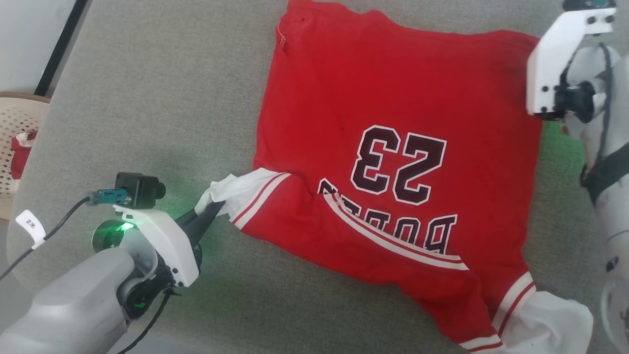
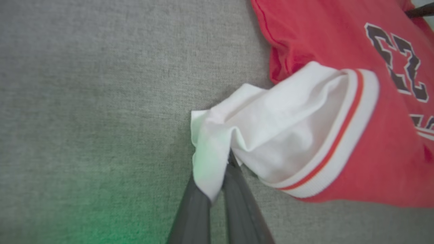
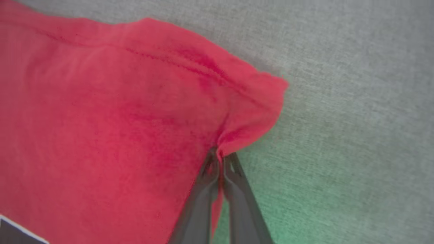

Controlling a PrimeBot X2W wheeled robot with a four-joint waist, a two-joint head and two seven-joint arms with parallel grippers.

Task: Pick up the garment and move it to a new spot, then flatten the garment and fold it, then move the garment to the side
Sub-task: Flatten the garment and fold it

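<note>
1. Garment (image 1: 373, 147) lies spread on the grey table (image 1: 172, 98), print side up, with its neckline end nearest me and its hem toward the far edge.
2. My left hand (image 1: 214, 209) is clenched on the tip of the white sleeve (image 2: 288, 135), which stands out sideways from the red body. I judge this hold is meant to draw the sleeve straight.
3. My right hand (image 3: 220, 157) is pinched on a far corner of the red body on the opposite side, and the cloth puckers at my fingertips. Two holds so far apart let me stretch the fabric between them, which suits the flattening step.
4. It is a bright red jersey with a dark "23" (image 1: 398, 162) outlined in white. The arched lettering (image 1: 393, 221) reads upside down from my head view, and a white-striped neckline band runs slantwise near it.
5. Each white sleeve joins the red at a red-striped band. The other sleeve (image 1: 545, 314) lies crumpled at the near right.
6. Folds gather around the shoulders, so I judge it is not yet flat enough to fold.
</note>
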